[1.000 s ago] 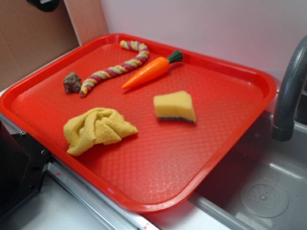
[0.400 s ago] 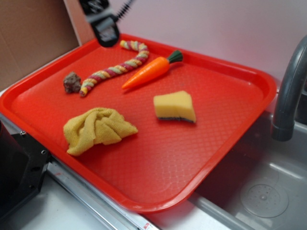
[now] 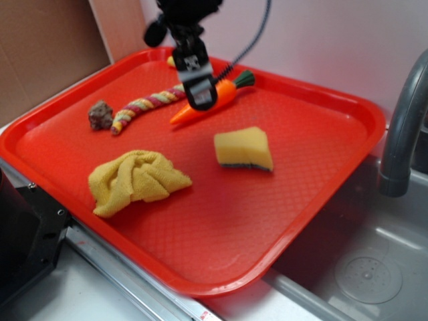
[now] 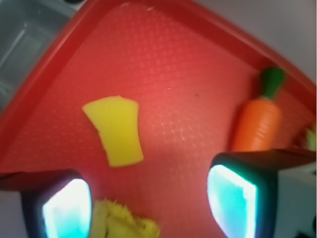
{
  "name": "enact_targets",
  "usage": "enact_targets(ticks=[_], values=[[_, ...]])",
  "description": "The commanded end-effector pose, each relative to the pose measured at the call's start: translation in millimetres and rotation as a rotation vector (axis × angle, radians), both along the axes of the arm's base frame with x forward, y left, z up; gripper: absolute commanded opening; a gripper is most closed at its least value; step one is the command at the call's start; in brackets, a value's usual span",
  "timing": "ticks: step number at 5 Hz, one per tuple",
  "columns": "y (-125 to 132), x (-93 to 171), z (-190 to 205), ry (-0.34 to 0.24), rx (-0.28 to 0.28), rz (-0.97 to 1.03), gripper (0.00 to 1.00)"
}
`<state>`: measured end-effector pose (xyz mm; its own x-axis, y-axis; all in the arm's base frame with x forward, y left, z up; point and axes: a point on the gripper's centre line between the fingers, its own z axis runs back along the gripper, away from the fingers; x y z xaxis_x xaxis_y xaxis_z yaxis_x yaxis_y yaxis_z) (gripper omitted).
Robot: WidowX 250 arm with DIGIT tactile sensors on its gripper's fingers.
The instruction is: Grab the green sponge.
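The green sponge (image 3: 244, 148) is a yellow foam wedge with a dark green layer along its underside, lying near the middle of the red tray (image 3: 314, 200). In the wrist view the green sponge (image 4: 115, 130) shows only its yellow face, ahead of the jaws and left of centre. My gripper (image 3: 199, 93) hangs above the tray's back part, in front of the toy carrot, up and left of the sponge and apart from it. In the wrist view the gripper (image 4: 148, 201) is open, with part of the yellow cloth and bare tray between its fingers.
A toy carrot (image 3: 227, 93) and a braided rope (image 3: 144, 105) lie at the tray's back, with a brown lump (image 3: 100, 115) at the left. A crumpled yellow cloth (image 3: 136, 178) sits front left. A grey faucet (image 3: 404, 127) and sink (image 3: 361, 267) are to the right.
The gripper has come into view from the upper left and moved down and right, from the tray's back corner to over the carrot. Nothing on the tray has moved.
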<state>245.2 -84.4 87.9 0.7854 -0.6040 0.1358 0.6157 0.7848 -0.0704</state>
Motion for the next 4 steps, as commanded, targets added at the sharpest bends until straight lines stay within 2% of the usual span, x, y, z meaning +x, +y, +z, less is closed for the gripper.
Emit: enact_targets(ticks=[1, 2, 3, 4], values=[[-23, 3, -36, 0.01, -0.045, -0.144, 1.0], [-28, 0, -47, 0.021, -0.041, -0.185, 1.0], [-30, 2, -58, 0.037, -0.001, -0.182, 1.0], [-31, 4, -63, 0.036, 0.006, -0.194, 0.0]])
